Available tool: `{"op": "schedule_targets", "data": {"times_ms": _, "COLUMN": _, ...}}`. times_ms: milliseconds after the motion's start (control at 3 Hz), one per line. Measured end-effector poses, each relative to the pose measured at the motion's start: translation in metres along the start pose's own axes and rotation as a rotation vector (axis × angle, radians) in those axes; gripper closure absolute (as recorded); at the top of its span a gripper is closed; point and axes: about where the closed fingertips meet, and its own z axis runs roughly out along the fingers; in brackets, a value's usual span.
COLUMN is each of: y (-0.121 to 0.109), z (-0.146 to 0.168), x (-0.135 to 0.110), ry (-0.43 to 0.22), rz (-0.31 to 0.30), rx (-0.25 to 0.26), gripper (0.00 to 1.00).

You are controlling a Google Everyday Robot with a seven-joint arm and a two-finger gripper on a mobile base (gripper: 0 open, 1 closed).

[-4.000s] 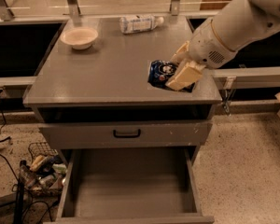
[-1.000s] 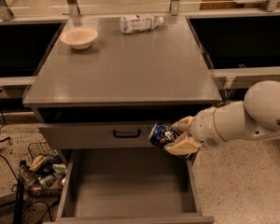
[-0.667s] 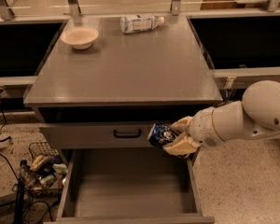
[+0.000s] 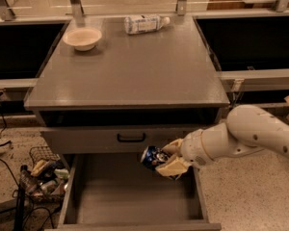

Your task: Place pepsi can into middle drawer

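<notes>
Arm [image 4: 253, 131] extends from the right, forearm sloping down-left. Gripper [image 4: 166, 158] hangs over the open middle drawer [image 4: 130, 196]. Fingers [image 4: 169, 168] clamped on the pepsi can [image 4: 152, 156], which is tilted between them, above the drawer floor, just below the handled drawer front [image 4: 86, 139].

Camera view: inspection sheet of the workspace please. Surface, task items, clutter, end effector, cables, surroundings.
Surface: grey cabinet top, two items at the back.
Job's things: pepsi can tilted, held over the right part of the open middle drawer; nothing seen inside it.
Clutter: bowl back left on the top; plastic bottle lying at the back edge.
End effector: end effector shut on the can, just below the closed drawer front.
Cables: dark cables on the floor at left.
Surroundings: wire basket of odds and ends left of the drawer; speckled floor.
</notes>
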Motion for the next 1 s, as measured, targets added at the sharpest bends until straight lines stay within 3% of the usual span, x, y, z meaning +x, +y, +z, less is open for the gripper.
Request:
{"op": "schedule_targets", "data": {"times_ms": 333, "y": 0.0047, "z": 0.0193, "x": 0.0109, "ry": -0.011, "rz": 0.023, "rx": -0.043, "gripper": 1.0}}
{"op": "schedule_targets", "data": {"times_ms": 667, "y": 0.0049, "z": 0.0202, "x": 0.0115, "ry": -0.011, "rz": 0.024, "rx": -0.045, "gripper": 1.0}}
{"op": "schedule_targets", "data": {"times_ms": 1000, "y": 0.0048, "z": 0.0269, "x": 0.0152, "ry": 0.03, "rz": 0.035, "rx": -0.014, "gripper": 1.0}}
